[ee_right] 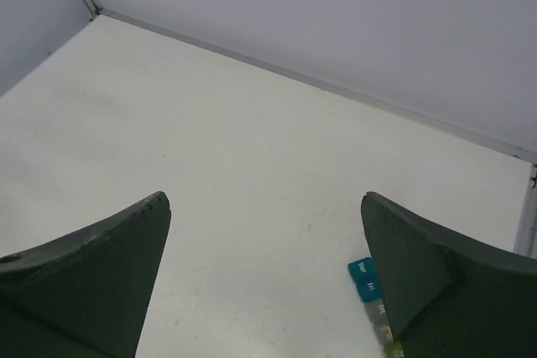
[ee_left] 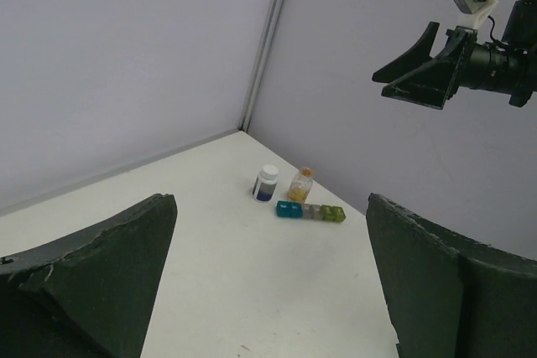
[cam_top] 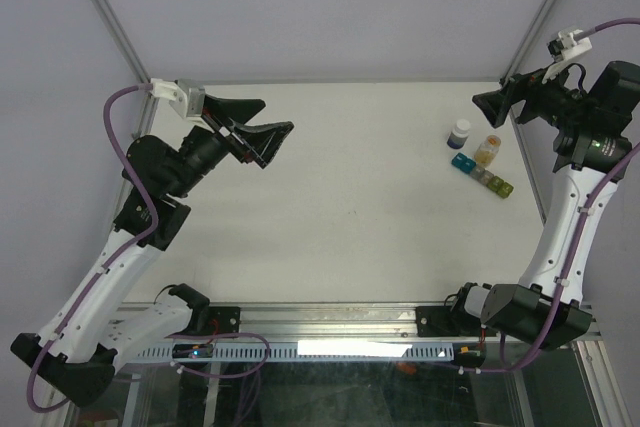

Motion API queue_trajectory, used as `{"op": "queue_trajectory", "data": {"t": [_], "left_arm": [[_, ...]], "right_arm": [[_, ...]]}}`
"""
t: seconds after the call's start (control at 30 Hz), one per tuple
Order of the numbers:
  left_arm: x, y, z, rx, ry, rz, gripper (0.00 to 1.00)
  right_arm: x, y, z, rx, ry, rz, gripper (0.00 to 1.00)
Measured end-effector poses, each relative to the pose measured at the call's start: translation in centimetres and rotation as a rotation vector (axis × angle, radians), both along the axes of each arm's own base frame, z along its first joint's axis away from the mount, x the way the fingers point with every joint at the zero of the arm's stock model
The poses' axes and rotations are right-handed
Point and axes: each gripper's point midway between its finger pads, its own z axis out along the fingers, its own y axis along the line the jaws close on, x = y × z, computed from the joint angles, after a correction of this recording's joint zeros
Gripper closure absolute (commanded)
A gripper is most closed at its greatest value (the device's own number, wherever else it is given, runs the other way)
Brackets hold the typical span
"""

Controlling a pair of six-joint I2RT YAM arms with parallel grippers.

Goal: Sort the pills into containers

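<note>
Strip of containers — judged light, rigid, slick; likely to slide on the surface. Grip across narrow sides. The left end effector and right end effector — fingers apart, empty.

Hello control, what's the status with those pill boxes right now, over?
Left gripper, right gripper: jaws open, empty, off the table. Containers on the table beside white-capped bottle and amber bottle. Nothing else crowds them.

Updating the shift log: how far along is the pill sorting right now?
Done: nothing visibly sorted. In hand: nothing; left claw and right claw hang open and empty above the table. Left: seemingly everything; yellowish contents sit in the amber bottle beside the containers.
</note>
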Motion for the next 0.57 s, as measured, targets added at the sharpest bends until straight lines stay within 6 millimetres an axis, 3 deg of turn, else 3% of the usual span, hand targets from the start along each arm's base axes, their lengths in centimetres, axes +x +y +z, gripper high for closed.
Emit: {"op": "queue_trajectory", "data": {"t": [0.3, 0.57], "left_arm": [[-0.8, 1.1, -0.2, 0.045, 0.027, 0.033, 0.01], [-0.8, 1.1, -1.1, 0.064, 0.058, 0.032, 0.01]], "right_arm": [[0.1, -0.6, 2.2, 0.121, 0.042, -0.123, 0.01], [0.2, -1.1, 2.2, 0.121, 0.044, -0.159, 0.01]]}}
